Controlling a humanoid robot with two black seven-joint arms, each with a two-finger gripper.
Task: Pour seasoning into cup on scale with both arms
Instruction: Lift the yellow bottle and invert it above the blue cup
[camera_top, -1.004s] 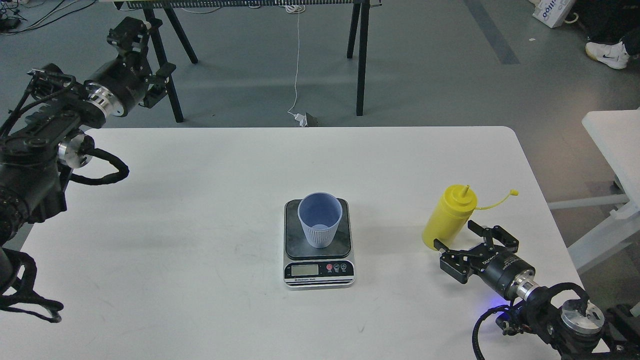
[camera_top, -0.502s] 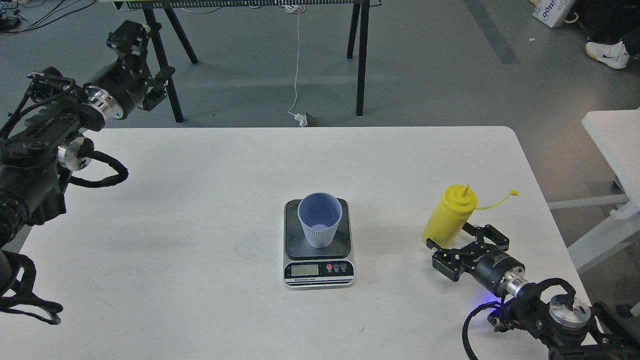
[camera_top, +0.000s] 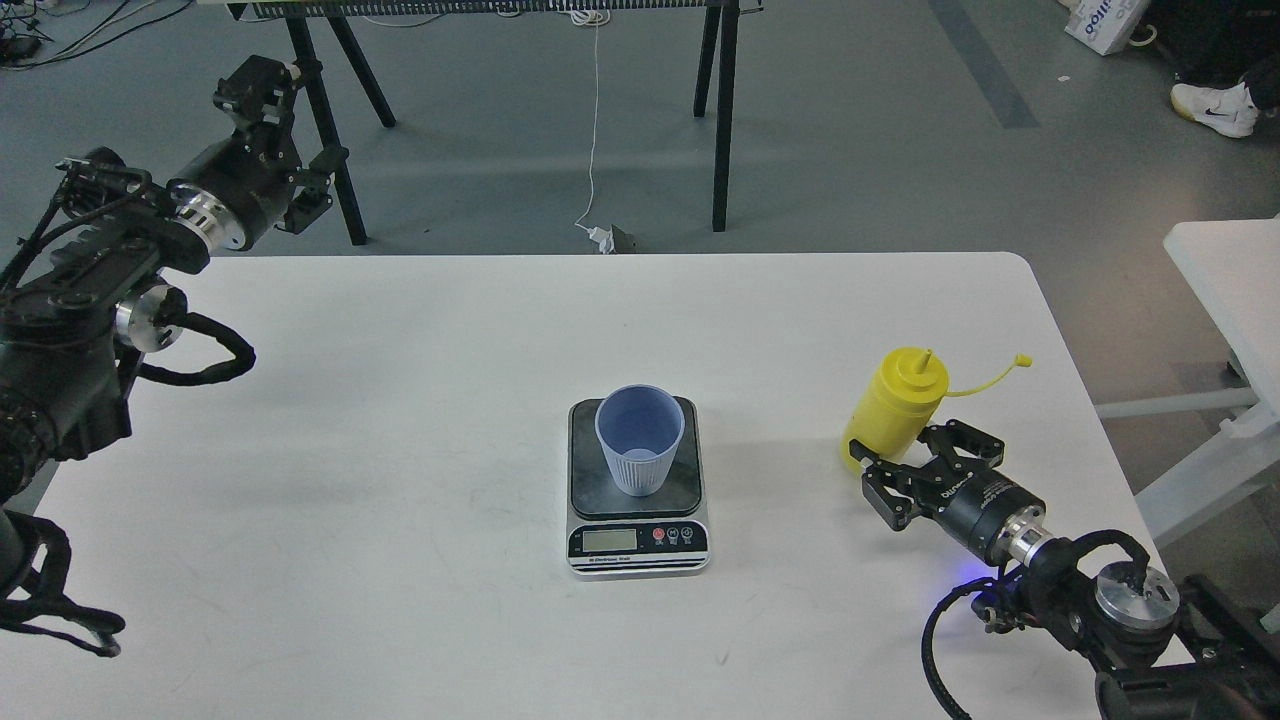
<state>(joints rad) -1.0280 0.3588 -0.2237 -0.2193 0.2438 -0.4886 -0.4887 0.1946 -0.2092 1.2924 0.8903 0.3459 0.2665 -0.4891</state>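
Smooth white table (camera_top: 400, 400): right hand (camera_top: 915, 462) spread around yellow plastic bottle (camera_top: 890, 405); left hand (camera_top: 255, 90) unclear.

A robotics lab or test workshop: a plain white table (camera_top: 400, 420) stands on a grey painted floor (camera_top: 860, 130), with a black trestle-legged bench (camera_top: 720, 110) behind, a loose white cable (camera_top: 595, 120) trailing down, and tangled wires (camera_top: 60, 30) at the far corner.

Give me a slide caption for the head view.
Right gripper closes around yellow bottle; blue cup waits on scale.
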